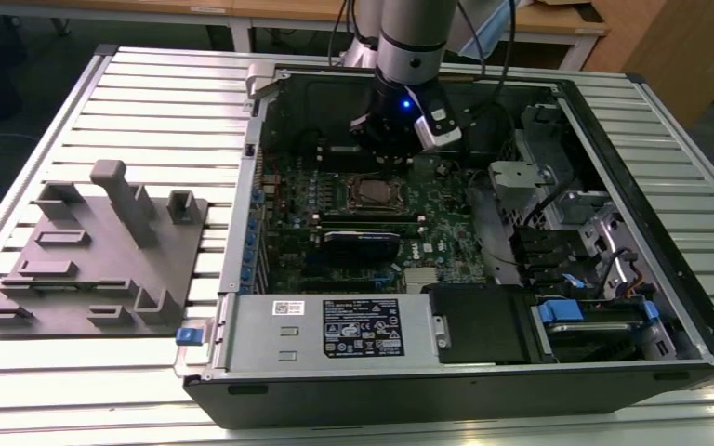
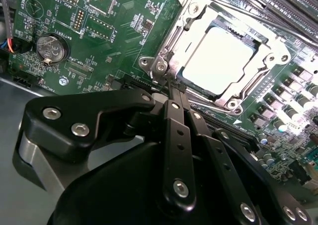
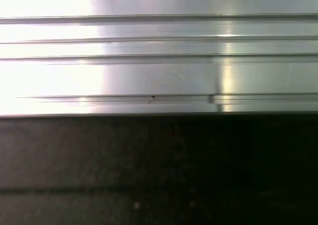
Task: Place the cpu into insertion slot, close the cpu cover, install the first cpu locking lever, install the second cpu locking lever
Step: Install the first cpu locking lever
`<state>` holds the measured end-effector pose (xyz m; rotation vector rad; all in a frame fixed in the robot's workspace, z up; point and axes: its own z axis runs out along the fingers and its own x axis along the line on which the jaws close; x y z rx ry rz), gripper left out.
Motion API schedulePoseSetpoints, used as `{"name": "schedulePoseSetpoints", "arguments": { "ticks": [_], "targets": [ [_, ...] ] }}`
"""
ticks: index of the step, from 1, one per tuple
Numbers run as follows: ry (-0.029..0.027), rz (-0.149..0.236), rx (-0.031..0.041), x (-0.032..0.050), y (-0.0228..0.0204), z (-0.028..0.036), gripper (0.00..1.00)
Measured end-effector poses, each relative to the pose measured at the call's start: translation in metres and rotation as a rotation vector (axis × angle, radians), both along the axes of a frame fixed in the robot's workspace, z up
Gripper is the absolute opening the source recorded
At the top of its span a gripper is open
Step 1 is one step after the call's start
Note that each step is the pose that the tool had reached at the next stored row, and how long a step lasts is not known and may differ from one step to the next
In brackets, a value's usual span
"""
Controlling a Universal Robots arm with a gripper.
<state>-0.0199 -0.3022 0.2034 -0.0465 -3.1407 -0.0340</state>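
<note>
The open case (image 1: 456,390) lies on the slatted counter (image 1: 146,93), its green board (image 1: 444,232) facing up. The cpu (image 2: 218,61) sits in the slot (image 1: 346,192), with the cover (image 2: 191,16) flat around it. The gripper (image 2: 171,88) is just far of the slot, fingers together at the cover's corner. Memory slots (image 2: 278,6) crowd the opposite side.
</note>
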Motion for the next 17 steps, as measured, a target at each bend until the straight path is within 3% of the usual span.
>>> {"name": "schedulePoseSetpoints", "arguments": {
  "ticks": [17],
  "targets": [
    [-0.0001,0.0,-0.0046,0.0,0.0,-0.0029,0.1]
  ]
}}
